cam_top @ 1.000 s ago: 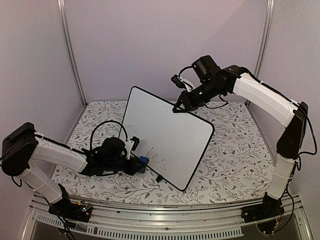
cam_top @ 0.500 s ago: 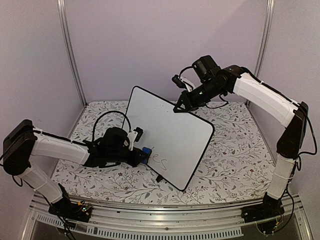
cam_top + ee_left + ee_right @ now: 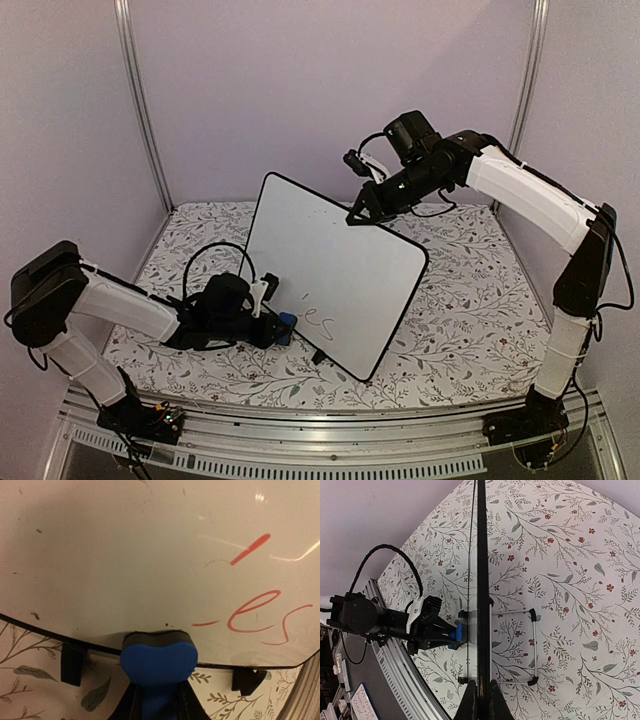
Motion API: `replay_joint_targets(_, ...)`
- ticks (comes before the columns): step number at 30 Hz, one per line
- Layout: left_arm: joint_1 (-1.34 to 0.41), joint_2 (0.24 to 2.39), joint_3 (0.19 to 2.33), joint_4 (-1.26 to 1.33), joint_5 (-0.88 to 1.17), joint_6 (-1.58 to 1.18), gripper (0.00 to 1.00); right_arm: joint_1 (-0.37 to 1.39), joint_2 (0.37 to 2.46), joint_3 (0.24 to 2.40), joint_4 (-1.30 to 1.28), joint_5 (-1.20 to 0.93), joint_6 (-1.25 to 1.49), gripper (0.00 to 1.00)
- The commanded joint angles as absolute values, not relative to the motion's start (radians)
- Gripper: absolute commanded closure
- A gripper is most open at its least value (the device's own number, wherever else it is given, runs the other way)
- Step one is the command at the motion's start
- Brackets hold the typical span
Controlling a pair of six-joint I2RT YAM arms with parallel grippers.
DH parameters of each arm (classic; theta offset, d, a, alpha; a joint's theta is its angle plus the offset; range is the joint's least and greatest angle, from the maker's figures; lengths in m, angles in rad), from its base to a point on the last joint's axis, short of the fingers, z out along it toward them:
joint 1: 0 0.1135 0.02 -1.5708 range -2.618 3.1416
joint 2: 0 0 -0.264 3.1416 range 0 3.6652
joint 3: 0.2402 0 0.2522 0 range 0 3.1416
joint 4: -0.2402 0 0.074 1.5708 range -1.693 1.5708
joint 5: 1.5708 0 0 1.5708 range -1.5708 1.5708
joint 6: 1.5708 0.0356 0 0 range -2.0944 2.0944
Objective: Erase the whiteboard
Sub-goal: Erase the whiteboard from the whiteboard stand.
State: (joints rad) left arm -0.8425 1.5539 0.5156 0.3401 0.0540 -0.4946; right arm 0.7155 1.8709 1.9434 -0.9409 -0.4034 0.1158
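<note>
The whiteboard (image 3: 335, 280) stands tilted on small black feet, with faint handwriting near its lower left. In the left wrist view the whiteboard (image 3: 125, 555) shows red letters at the right. My left gripper (image 3: 278, 328) is shut on a small blue eraser (image 3: 159, 662), which presses against the board's bottom edge, left of the writing. My right gripper (image 3: 357, 216) is shut on the board's top rim. In the right wrist view the board's rim (image 3: 482, 580) shows edge-on between my right gripper's (image 3: 481, 690) fingers, and the eraser (image 3: 457, 632) shows to its left.
The table has a floral cloth (image 3: 470, 300). A wire stand (image 3: 535, 647) props the board from behind. Metal posts (image 3: 140, 110) and purple walls enclose the space. An aluminium rail (image 3: 330, 420) runs along the near edge.
My left gripper pushed the eraser right onto the board, then drew back left and down to the board's bottom edge. Part of the writing is gone. My right arm has not moved.
</note>
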Motion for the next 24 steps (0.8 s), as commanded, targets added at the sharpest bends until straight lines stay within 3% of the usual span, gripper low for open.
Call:
replay_joint_targets(1, -0.848, 1.581, 0.512, 0.359, 0.037, -0.513, 1.0, 0.761, 1.91, 1.898, -1.068, -0.415, 0.034, 1.0)
replay_joint_targets(24, -0.846, 1.573, 0.823, 0.253, 0.004, -0.384, 1.0, 0.761, 1.908, 1.896, -1.067, -0.416, 0.034, 1.0)
